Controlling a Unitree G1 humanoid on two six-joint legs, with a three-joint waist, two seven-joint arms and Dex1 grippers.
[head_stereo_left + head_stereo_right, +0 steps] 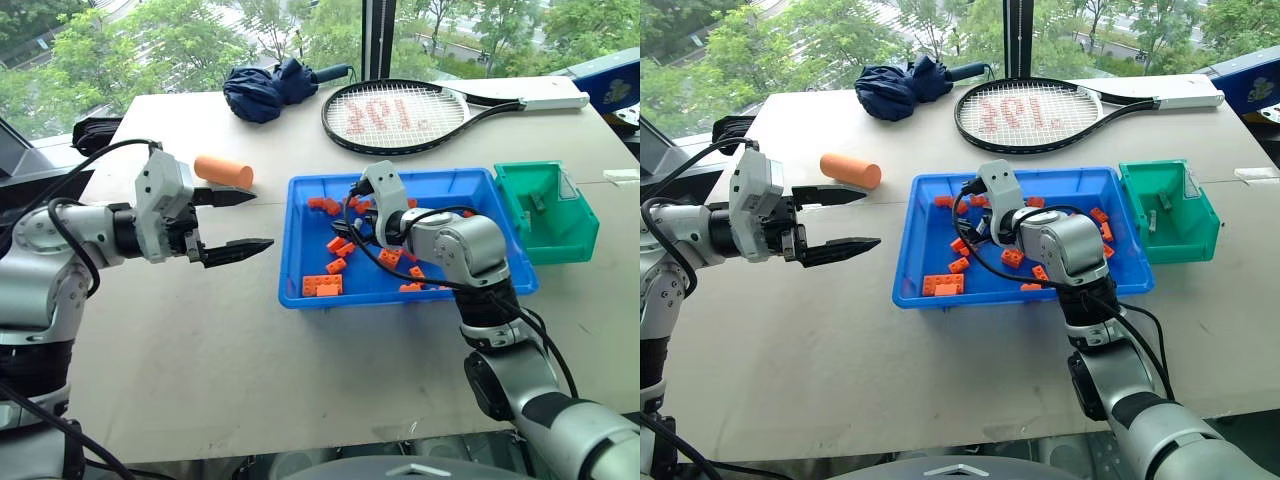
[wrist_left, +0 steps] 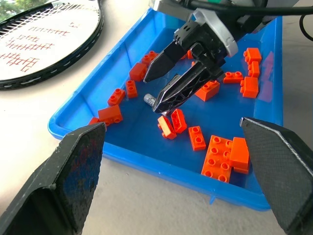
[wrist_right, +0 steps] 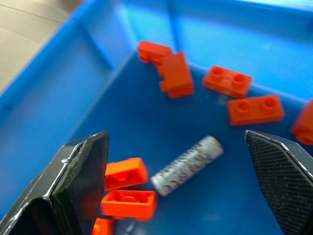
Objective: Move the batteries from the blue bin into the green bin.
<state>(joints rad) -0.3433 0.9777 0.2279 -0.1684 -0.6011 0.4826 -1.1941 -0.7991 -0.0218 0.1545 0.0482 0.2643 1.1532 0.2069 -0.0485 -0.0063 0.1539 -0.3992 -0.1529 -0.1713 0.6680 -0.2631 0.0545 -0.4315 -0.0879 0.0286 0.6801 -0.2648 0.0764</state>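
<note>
Looking across my table from left to right, with the blue bin as my landmark:

Left gripper (image 1: 238, 222): I see it hanging over bare table to the left of the blue bin, fingers spread wide and pointing toward it, grasping nothing.

Orange cylinder (image 1: 223, 171): lying on its side left of the blue bin, just behind my left gripper's upper finger.

Umbrella (image 1: 268, 86): folded, dark blue, well behind the blue bin's left end.

Blue bin (image 1: 300, 290): sitting on the table centre, its floor scattered with orange bricks (image 1: 322, 285).

Right gripper (image 2: 168, 83): I have it reaching down inside the blue bin, near its middle, fingers apart and empty. Its fingertips (image 2: 160, 106) come down right beside the battery; I cannot tell if they touch it.

Battery (image 3: 187, 165): one silvery cylinder lying flat on the blue bin's floor, between my right gripper's open fingers in the right wrist view, with orange bricks just beside one end.

Racket (image 1: 420, 114): lying flat behind the blue bin, handle pointing right.

Green bin (image 1: 545, 212): just beside the blue bin's right end, apparently touching its rim. Something small and grey lies inside; I cannot tell what it is.
</note>
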